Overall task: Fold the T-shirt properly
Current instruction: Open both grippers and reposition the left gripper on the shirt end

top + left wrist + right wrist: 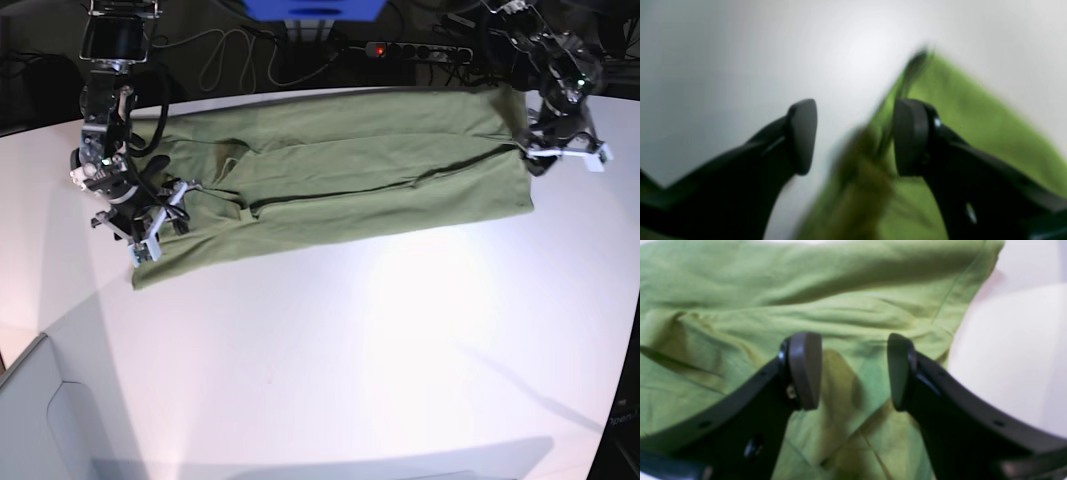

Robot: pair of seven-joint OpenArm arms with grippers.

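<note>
Both hands stand wide apart, gripping nothing: the left hand (855, 136) at the T-shirt's (340, 180) edge, cloth blurred beside one finger, the right hand (855, 371) just over its wrinkled end. Folded into a long band, the T-shirt lies along the white worktop's (380, 340) far edge.

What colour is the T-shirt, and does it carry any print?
Plain sage green T-shirt, no print visible; the base view shows it best, spread across the white table.

T-shirt (340, 180): soft matt woven-looking cloth, creased. Table (350, 340): smooth white, slight sheen. Right gripper (853, 371) and left gripper (853, 136): matt black plastic, smooth rubbery-looking pads.
</note>
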